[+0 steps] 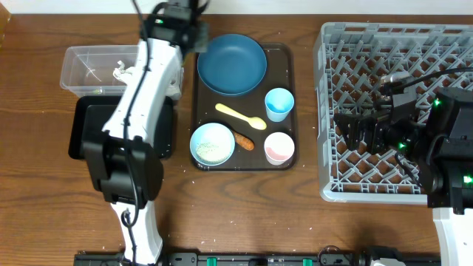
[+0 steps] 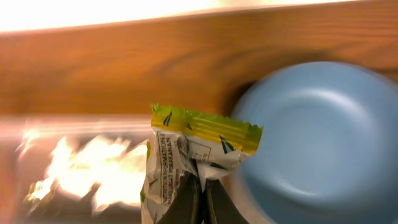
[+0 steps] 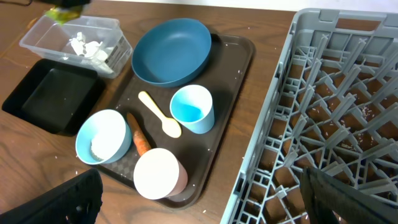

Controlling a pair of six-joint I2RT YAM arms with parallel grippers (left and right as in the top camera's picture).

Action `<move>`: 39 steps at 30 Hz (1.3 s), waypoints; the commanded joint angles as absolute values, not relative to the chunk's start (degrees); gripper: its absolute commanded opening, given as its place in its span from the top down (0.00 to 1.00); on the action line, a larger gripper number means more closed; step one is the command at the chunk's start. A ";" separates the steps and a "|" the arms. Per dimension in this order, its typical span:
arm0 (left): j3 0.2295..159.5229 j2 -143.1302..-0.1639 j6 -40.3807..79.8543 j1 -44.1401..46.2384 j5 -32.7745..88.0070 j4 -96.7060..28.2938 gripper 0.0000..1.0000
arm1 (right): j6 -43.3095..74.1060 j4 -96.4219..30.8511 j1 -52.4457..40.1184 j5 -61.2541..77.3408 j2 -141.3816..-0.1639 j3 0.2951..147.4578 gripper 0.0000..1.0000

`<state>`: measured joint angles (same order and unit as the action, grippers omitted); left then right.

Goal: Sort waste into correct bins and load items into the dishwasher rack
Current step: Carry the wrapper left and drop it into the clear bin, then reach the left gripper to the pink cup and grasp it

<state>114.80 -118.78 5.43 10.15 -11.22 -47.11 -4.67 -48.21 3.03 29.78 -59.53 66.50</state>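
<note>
My left gripper [image 2: 202, 196] is shut on the yellow-green wrapper [image 2: 199, 140] and holds it in the air between the clear tub [image 1: 77, 70] and the dark blue plate [image 1: 231, 64]. White paper scraps [image 1: 122, 72] lie in the tub. The black tray [image 1: 85, 137] sits in front of the tub. The pale bowl [image 1: 212, 143] holds rice grains. The yellow spoon [image 1: 240, 116], orange food piece [image 1: 244, 140], blue cup [image 1: 278, 103] and pink cup [image 1: 279, 148] sit near it. My right gripper [image 1: 362, 129] is open and empty over the left part of the grey rack [image 1: 332, 89].
The plate, cups, bowl, spoon and food piece all sit on a dark brown serving tray [image 1: 287, 59] between the bins and the rack. The left arm [image 1: 140, 96] stretches over the black tray. Rice grains are scattered on the wooden table.
</note>
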 commanded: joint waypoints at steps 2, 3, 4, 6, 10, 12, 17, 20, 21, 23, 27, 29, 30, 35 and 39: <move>112.81 -120.03 21.61 3.01 -18.44 -48.18 0.94 | -4.80 -48.18 2.59 29.80 -59.64 67.59 0.01; 112.05 -120.03 23.31 1.23 -17.43 -47.90 0.94 | -4.80 -48.18 2.59 29.80 -59.64 67.59 0.01; 111.39 -120.03 23.24 0.23 -15.90 -47.27 0.94 | -4.80 -48.21 2.59 29.80 -59.64 67.59 0.01; 109.89 -120.03 23.24 -1.67 -13.10 -45.58 0.94 | -4.80 -48.21 2.59 29.80 -59.64 67.59 0.01; 106.50 -120.03 23.20 -3.55 -11.99 -40.56 0.89 | -4.80 -48.25 2.59 29.82 -59.64 67.59 0.01; 105.34 -120.03 23.20 -3.68 -11.99 -39.31 0.87 | -4.80 -48.40 2.59 29.82 -59.64 67.59 0.01; 104.84 -120.03 23.24 -3.57 -11.99 -38.87 0.49 | -4.80 -48.66 2.59 29.82 -59.64 67.59 0.01; 104.86 -119.98 23.22 -3.51 -11.97 -38.70 0.32 | -4.80 -48.64 2.59 29.82 -59.64 67.59 0.01; 104.95 -119.79 23.20 -3.44 -11.97 -38.63 0.29 | -4.80 -48.64 2.59 29.82 -59.64 67.59 0.01; 105.38 -119.17 22.11 -3.11 -11.94 -38.70 0.26 | -4.80 -48.62 2.59 29.82 -59.64 67.59 0.01; 105.67 -115.46 17.96 -1.63 -9.21 -39.16 0.24 | -4.80 -48.66 2.59 29.80 -59.64 67.59 0.01; 105.67 -112.99 16.91 -0.43 -7.62 -39.97 0.24 | -4.80 -48.66 2.59 29.82 -59.64 67.59 0.01; 105.67 -111.53 15.86 0.40 -6.35 -40.45 0.24 | -4.80 -48.64 2.59 29.80 -59.64 67.59 0.01; 105.67 -105.43 11.92 4.75 1.13 -46.13 0.24 | -4.80 -48.64 2.59 29.80 -59.64 67.59 0.01; 105.67 -102.83 11.70 7.86 6.57 -54.46 0.24 | -4.82 -48.64 2.59 29.78 -59.64 67.59 0.01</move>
<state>104.97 -103.90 13.72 6.61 0.38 -51.40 -4.67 -48.60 3.03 29.78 -59.53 66.50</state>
